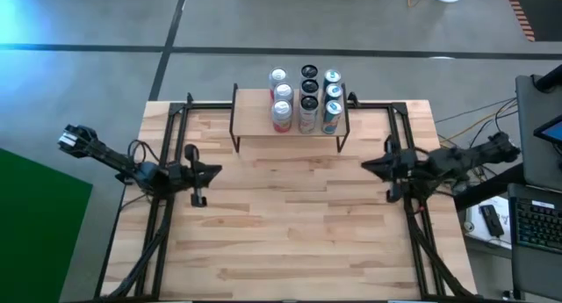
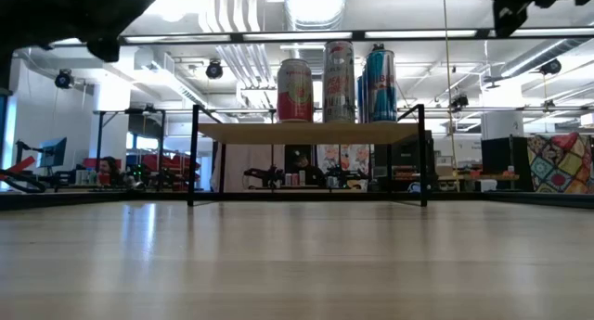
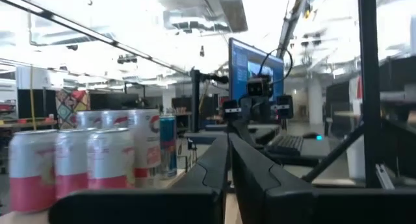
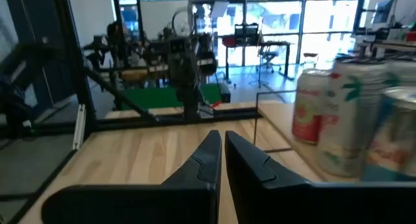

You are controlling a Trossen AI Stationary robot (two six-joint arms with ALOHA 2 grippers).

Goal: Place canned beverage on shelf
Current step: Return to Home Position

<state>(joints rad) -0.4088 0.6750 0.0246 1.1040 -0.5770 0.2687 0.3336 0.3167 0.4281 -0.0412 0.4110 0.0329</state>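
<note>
Pink-and-white aluminium soda cans (image 1: 280, 116) stand upright in a row on the low wood-topped, black-legged shelf (image 1: 250, 120) at the far edge of the wooden table (image 1: 290, 241). The left gripper (image 1: 216, 169) and right gripper (image 1: 367, 165) hang well short of it, empty, fingers apparently pressed together; the left looks slightly nearer those cans

Grey concrete floor (image 1: 351, 22) — bright ceiling lights (image 2: 316, 0)

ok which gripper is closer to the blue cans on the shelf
Right. The right gripper sits just off the shelf end holding the blue cans; the left gripper is off the opposite end.
</note>
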